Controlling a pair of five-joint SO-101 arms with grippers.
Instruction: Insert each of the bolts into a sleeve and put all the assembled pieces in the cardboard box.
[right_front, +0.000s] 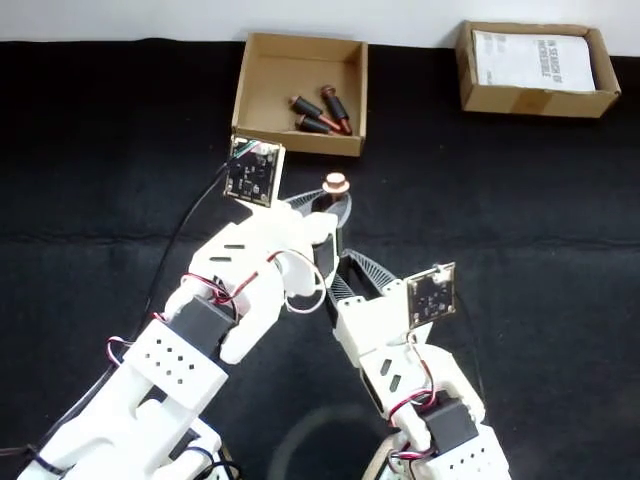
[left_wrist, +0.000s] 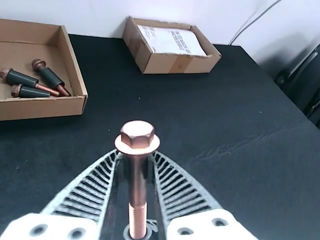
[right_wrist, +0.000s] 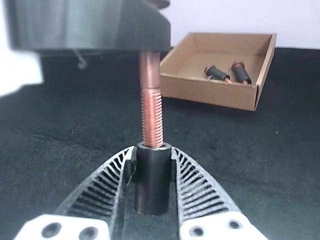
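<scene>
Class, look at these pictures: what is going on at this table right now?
The left gripper holds a copper bolt upright, head up. The right gripper holds a black sleeve below it. The bolt's threaded tip sits just inside the sleeve's mouth, above the black table. Three assembled pieces already lie in the cardboard box behind. A second box, holding a printed sheet, stands further along.

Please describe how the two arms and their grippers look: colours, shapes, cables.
The left arm and right arm are white plastic with black servo motors and red, black and white wires. Each wrist carries a small dark circuit board. The left gripper and right gripper have black ribbed lattice fingers on white bases with screw holes.
</scene>
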